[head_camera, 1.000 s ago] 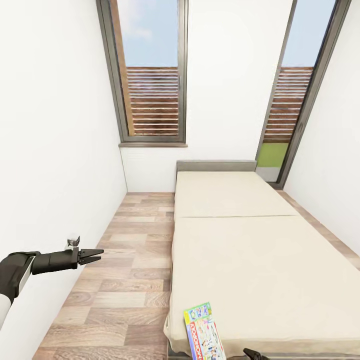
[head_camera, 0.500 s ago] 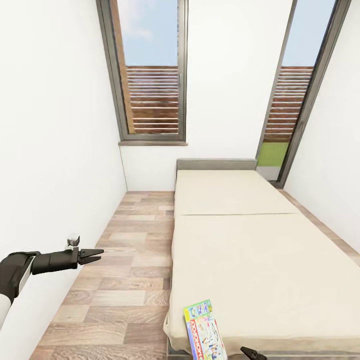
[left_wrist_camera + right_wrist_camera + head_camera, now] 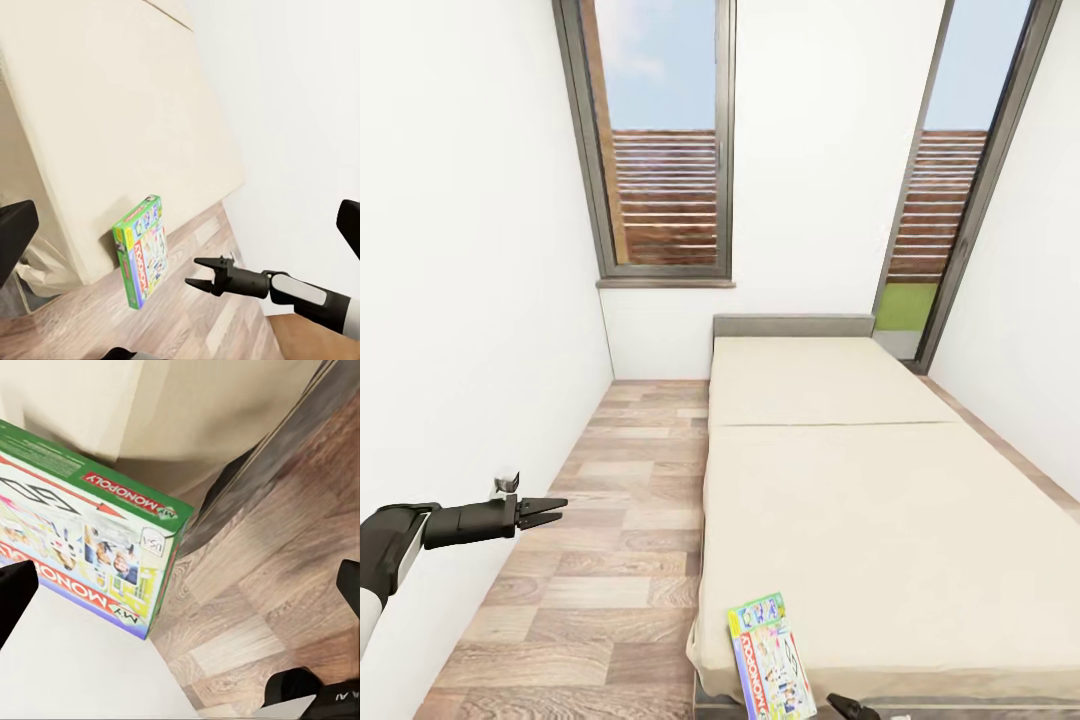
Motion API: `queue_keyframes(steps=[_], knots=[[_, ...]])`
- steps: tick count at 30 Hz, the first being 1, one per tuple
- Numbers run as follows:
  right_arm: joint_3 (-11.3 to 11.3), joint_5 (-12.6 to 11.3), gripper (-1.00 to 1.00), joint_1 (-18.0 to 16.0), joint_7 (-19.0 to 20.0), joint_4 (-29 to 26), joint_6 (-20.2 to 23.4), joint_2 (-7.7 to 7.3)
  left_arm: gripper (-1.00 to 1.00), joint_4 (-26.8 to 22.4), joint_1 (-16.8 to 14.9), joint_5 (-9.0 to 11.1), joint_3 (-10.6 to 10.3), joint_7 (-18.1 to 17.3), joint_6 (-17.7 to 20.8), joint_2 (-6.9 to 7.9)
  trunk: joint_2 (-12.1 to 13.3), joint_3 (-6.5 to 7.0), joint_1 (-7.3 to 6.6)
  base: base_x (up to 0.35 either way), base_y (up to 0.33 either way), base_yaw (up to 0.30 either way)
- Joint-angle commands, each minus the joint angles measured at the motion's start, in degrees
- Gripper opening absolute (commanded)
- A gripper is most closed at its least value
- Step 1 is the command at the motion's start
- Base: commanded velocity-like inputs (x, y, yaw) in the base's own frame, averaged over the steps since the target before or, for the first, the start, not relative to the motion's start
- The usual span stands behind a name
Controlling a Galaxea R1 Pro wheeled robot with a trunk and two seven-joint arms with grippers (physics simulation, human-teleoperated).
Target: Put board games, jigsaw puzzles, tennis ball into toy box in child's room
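Left claw (image 3: 550, 511), lower left of the head frame: black fingers wide open, nothing between them, held out level over the plank floor (image 3: 610, 560) beside the white wall (image 3: 470, 300). The left wrist frame shows the other arm's claw (image 3: 201, 273) at lower centre, its two prongs spread and empty, near the Monopoly box (image 3: 141, 251). Right claw (image 3: 848, 708), bottom edge of the head frame: only dark tips show, so its state cannot be told there.

Monopoly box (image 3: 770, 657), lower centre of the head frame: standing on end on the floor at the near left corner of the bed (image 3: 860, 500), leaning against the mattress. In the right wrist frame the box (image 3: 82, 544) fills the left half, with the mattress above it and floor to the right.

Background, upper half of the head frame: grey headboard (image 3: 792, 325), window (image 3: 660, 140) and glazed door (image 3: 950, 180), both showing slatted fencing.
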Motion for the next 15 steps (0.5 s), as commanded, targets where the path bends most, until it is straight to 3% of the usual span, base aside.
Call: queue_keyframes(steps=[1,8,15], knots=[[0.3,-0.2,1.0,0.0,0.1,-0.1,0.4,0.02,1.0,0.0,0.0,-0.6,0.2,-0.4,0.6,-0.04,-0.4,-0.24,0.22,0.0,0.0,0.0],[4.3,-0.3,1.0,-0.1,0.5,-1.3,-1.0,0.03,1.0,0.0,0.0,-0.6,0.2,-0.4,0.6,-0.04,-1.2,-0.6,0.66,0.0,0.0,0.0],[5.1,-0.3,1.0,0.0,1.3,-1.5,-1.5,0.03,1.0,0.0,0.0,-0.6,0.2,-0.4,0.6,-0.04,-1.2,-0.6,0.66,0.0,0.0,0.0]])
